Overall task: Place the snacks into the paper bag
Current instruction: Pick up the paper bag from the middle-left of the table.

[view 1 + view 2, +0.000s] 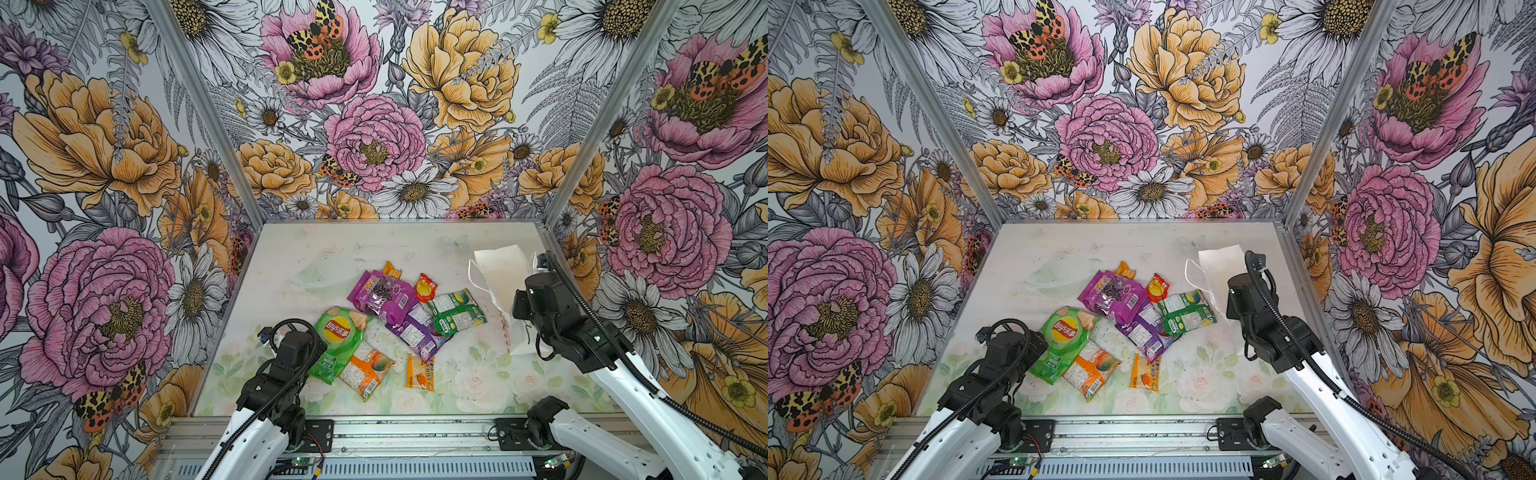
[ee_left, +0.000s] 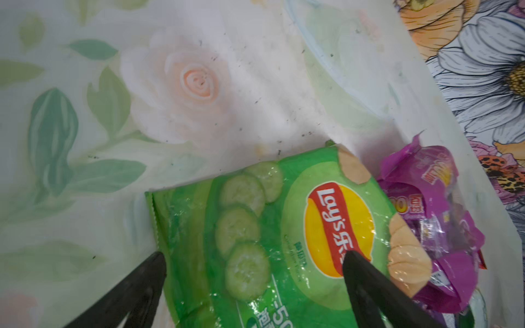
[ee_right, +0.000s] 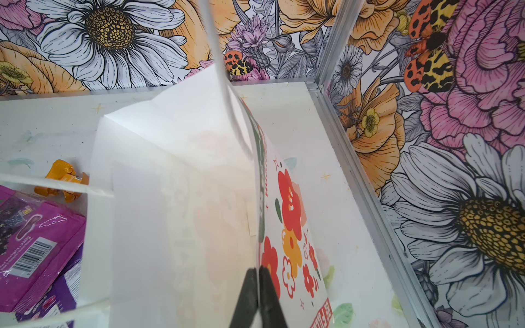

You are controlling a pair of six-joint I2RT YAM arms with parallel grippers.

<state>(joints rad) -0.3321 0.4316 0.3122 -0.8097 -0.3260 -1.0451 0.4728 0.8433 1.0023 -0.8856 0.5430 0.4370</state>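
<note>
The snacks lie in a loose heap mid-table: a green Lay's bag (image 1: pixel 338 345) (image 2: pixel 270 235), a magenta pouch (image 1: pixel 380 295) (image 3: pixel 31 241), a purple pouch (image 1: pixel 415 332), a green-white packet (image 1: pixel 457 311), orange packets (image 1: pixel 365 368) and a red sachet (image 1: pixel 426 286). My left gripper (image 2: pixel 254 257) is open just above the Lay's bag, one finger at the bag's edge and the other over its logo. The white paper bag (image 1: pixel 503 274) (image 3: pixel 176 198) stands open at the right, with red and orange flowers on its outer side. My right gripper (image 3: pixel 259 272) is shut on its near wall.
The bag stands near the right flower-print wall and its metal post (image 3: pixel 355 170). A white cord handle (image 3: pixel 224 85) hangs across the right wrist view. A small orange packet (image 3: pixel 64 181) lies behind the magenta pouch. An aluminium rail (image 1: pixel 374 432) runs along the table's front.
</note>
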